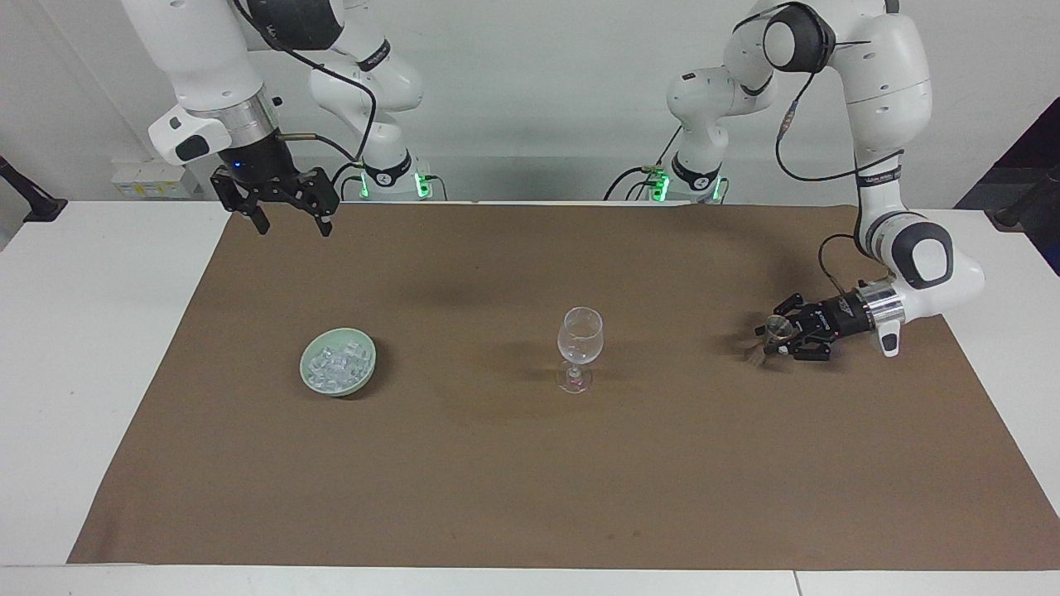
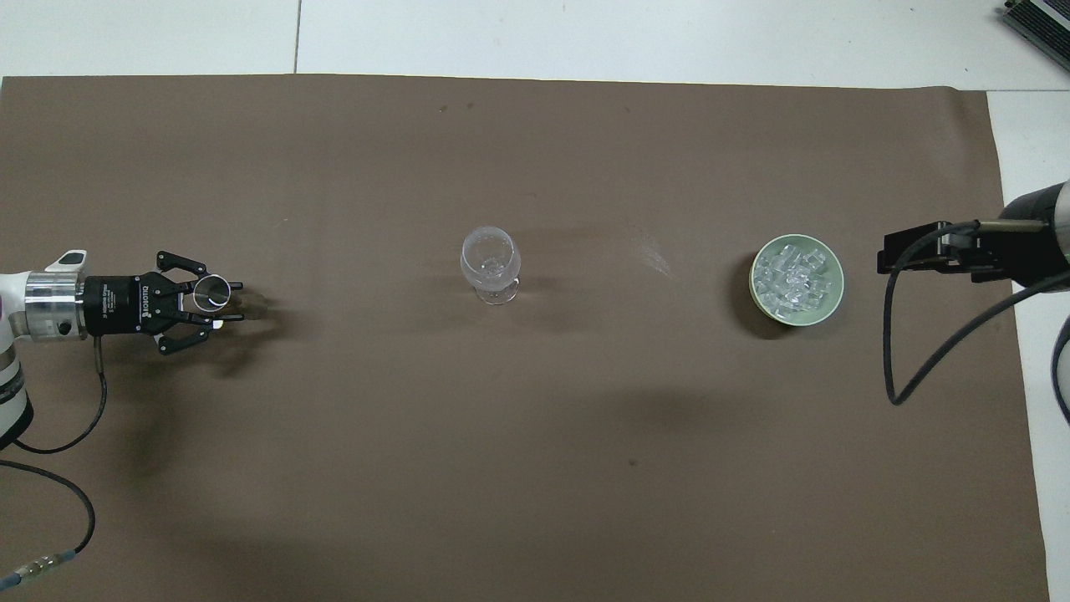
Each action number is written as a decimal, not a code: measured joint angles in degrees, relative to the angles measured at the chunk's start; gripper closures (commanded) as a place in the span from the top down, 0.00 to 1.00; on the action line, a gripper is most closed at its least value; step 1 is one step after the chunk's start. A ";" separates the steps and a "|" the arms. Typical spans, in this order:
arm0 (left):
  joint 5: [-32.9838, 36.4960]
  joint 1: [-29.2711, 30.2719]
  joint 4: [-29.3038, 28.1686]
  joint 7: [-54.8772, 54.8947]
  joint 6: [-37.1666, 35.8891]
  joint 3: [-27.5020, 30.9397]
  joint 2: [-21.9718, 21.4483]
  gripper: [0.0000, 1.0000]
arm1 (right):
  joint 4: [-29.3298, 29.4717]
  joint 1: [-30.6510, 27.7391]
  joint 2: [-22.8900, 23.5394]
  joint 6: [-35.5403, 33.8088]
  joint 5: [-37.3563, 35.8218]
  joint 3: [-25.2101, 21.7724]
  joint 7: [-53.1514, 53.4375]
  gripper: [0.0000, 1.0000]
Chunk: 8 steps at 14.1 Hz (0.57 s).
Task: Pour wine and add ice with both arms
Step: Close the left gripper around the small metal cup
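Note:
A clear stemmed wine glass (image 1: pixel 580 338) (image 2: pixel 490 261) stands upright at the middle of the brown mat. A pale green bowl (image 1: pixel 310 382) (image 2: pixel 834 305) toward the right arm's end holds the ice (image 1: pixel 338 364) (image 2: pixel 794 276), a heap of small clear cubes. My left gripper (image 1: pixel 772 338) (image 2: pixel 224 299) lies low and level at the left arm's end, closing around a small clear cup (image 1: pixel 777 326) (image 2: pixel 209 293) that stands on the mat. My right gripper (image 1: pixel 294 222) (image 2: pixel 926 251) is open and empty, raised over the mat's edge by the robots.
The brown mat (image 1: pixel 530 480) (image 2: pixel 535 468) covers most of the white table (image 1: pixel 74 348). Cables hang from both wrists (image 2: pixel 899 351). White table strips border the mat at both ends.

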 measured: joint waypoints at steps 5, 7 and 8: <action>-0.06 0.00 -0.02 -0.07 0.16 0.00 0.00 0.24 | 0.00 0.00 0.00 0.00 0.00 0.00 0.00 1.00; -0.06 0.00 -0.04 -0.08 0.35 0.02 0.00 0.19 | 0.00 0.00 0.00 0.00 0.00 0.00 0.00 1.00; -0.06 0.00 -0.04 -0.08 0.39 0.02 0.00 0.16 | 0.00 0.00 0.00 0.00 0.00 0.00 0.00 1.00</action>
